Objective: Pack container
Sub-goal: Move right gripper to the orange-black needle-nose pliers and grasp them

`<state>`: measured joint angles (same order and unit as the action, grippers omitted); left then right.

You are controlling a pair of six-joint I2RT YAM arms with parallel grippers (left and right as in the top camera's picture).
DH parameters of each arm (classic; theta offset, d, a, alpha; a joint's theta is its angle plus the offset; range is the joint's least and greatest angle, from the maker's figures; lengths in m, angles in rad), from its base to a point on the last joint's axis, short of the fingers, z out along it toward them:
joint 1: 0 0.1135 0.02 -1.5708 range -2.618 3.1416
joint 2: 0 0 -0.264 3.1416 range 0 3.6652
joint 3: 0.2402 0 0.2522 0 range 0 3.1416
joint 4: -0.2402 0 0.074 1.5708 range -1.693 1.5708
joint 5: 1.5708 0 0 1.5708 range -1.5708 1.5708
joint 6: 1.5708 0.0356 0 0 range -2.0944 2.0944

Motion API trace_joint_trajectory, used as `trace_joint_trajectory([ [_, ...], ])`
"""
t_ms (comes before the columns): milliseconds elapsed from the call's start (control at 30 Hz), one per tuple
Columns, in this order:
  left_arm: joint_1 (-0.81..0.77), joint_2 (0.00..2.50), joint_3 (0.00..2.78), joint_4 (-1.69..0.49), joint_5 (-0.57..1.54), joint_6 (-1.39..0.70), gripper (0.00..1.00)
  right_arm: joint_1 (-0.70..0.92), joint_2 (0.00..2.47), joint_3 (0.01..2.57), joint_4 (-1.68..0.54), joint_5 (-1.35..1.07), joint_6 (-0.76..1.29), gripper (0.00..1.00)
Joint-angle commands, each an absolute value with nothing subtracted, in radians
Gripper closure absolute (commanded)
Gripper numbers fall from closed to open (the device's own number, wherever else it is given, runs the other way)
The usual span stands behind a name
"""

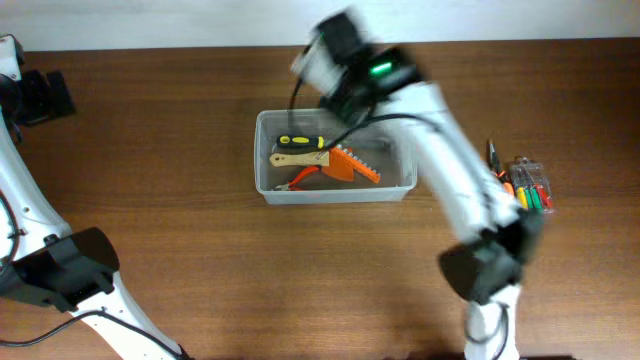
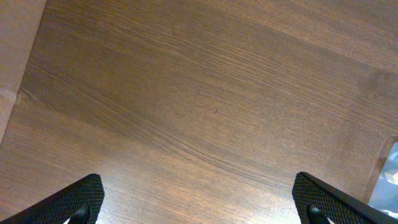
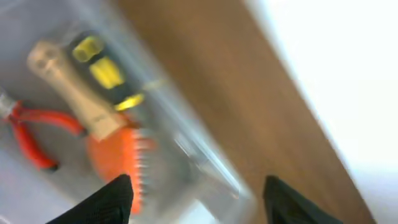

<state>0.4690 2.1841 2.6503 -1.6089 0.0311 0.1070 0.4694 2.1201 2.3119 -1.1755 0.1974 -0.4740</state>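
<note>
Several tools (image 1: 318, 160) in container (image 1: 336, 195); overhead sharpest

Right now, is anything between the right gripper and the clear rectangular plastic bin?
Nothing visible. The right gripper is open and empty, over the far rim of the clear rectangular plastic bin. Only the bin's contents lie below it: a yellow-and-black screwdriver, a wooden-handled orange tool and red-handled pliers.
</note>
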Motion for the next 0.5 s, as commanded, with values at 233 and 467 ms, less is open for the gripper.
trace_joint_trajectory([
  [233, 0.472, 2.191, 2.646, -1.61, 0.045, 0.094, 0.01, 0.04, 1.922, 2.436, -1.459, 0.074, -0.149, 0.34],
  [467, 0.472, 2.191, 2.646, -1.61, 0.046, 0.094, 0.01, -0.173, 1.975, 2.191, -1.518, -0.102, -0.092, 0.49],
])
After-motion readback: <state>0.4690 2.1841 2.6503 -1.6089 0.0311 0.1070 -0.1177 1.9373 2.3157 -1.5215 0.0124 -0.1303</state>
